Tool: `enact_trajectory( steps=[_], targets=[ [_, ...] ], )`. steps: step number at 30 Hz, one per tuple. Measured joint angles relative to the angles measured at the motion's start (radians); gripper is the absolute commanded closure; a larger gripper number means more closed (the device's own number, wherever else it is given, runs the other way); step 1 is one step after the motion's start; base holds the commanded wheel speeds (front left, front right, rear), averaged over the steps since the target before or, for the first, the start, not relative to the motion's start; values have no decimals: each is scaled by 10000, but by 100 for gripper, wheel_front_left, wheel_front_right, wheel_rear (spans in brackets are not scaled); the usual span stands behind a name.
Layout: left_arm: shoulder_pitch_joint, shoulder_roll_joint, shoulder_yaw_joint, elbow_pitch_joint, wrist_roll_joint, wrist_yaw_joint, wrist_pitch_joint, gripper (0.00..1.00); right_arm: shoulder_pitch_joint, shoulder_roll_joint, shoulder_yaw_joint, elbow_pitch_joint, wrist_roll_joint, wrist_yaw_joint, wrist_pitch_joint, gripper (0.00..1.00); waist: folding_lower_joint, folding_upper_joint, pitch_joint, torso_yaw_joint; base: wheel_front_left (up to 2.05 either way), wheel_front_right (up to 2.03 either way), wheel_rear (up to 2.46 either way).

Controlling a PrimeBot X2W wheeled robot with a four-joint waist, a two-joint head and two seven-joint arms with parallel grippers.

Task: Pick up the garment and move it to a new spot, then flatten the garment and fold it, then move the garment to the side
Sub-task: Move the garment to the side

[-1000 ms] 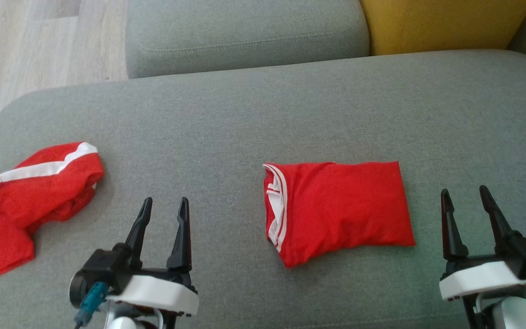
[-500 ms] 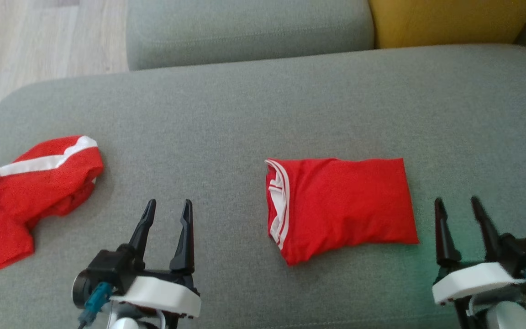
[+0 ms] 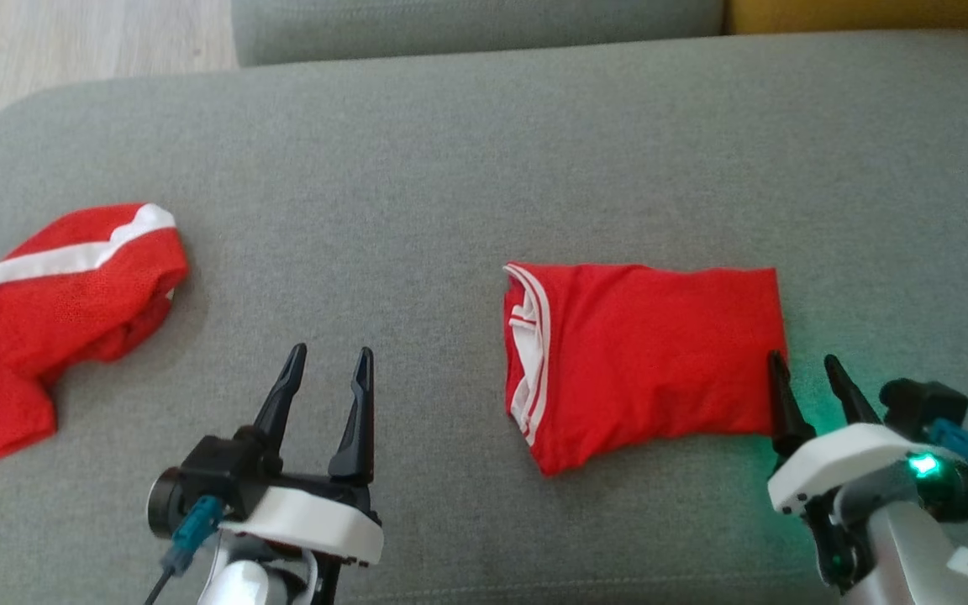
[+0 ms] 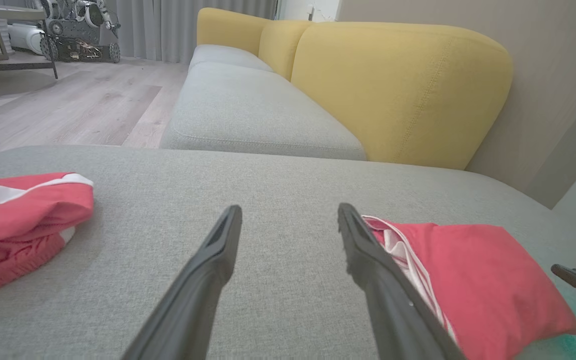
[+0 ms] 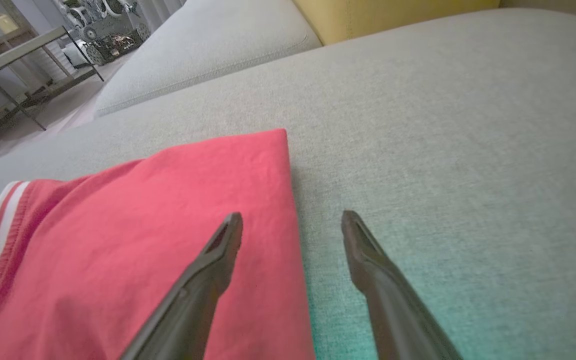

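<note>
Folded red garment (image 3: 648, 361) lies flat on the grey sofa cushion (image 3: 450, 151), with both grippers spread and empty.

The garment sits right of centre on the cushion, its white-striped trim turned to the robot's left. The right gripper (image 3: 803, 357) is at the garment's right edge with its jaws wide apart (in the right wrist view one finger is over the red cloth, the other over bare cushion, and the edge runs between them); whether it touches the cloth cannot be told. The left gripper (image 3: 332, 349), jaws equally wide, hangs over bare cushion between the folded garment and a crumpled red garment (image 3: 55, 294) with a white stripe at the cushion's left end. A yellow backrest (image 4: 393, 85) stands behind.
</note>
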Motion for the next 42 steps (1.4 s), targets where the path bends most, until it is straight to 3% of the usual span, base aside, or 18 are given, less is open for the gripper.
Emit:
enact_trajectory(
  steps=[6,10,11,12,13,17,20,25,30,37,42],
  targets=[
    [-319,-2,-10,4,102,0,0,0,-686,8,-2,706,111,0,370,0,0,0,373,66,0,0,0],
    [-509,-4,-10,-4,150,0,0,0,-1100,6,188,1258,1170,0,558,0,0,0,622,105,0,0,0],
    [-550,-4,-2,-8,128,0,0,0,-1184,-8,357,1344,1204,0,598,4,0,0,682,103,0,0,0],
    [-585,-6,2,-8,128,0,0,0,-1283,-17,508,1383,1373,0,610,77,0,0,735,97,0,0,0],
    [-609,-6,8,-6,128,0,0,0,-1390,-25,675,1421,1547,0,616,100,0,0,773,82,0,0,0],
    [-783,-8,33,-8,130,0,0,0,-1648,-46,1298,1517,1467,0,466,100,1,0,849,-48,0,0,0],
    [-814,-12,36,-6,142,-2,0,0,-1659,-378,1894,1453,577,0,-56,100,1,0,820,-187,0,0,0],
    [-818,-12,25,-25,140,-10,0,0,-2188,-1329,2454,999,-771,0,-631,100,0,0,743,-449,0,0,0],
    [-923,-13,-15,-69,142,-15,0,0,-3240,-2604,2663,759,-986,0,-481,100,0,0,870,-668,0,0,0],
    [-1264,-23,-86,-150,190,-107,-2,0,-4115,-4100,2243,1778,-575,2,-21,100,1,0,1392,-787,0,0,0],
    [-1517,-29,-84,-159,247,-117,-2,0,-4860,-4706,1104,2794,-619,0,104,100,1,0,1827,-750,0,0,0]
  ],
)
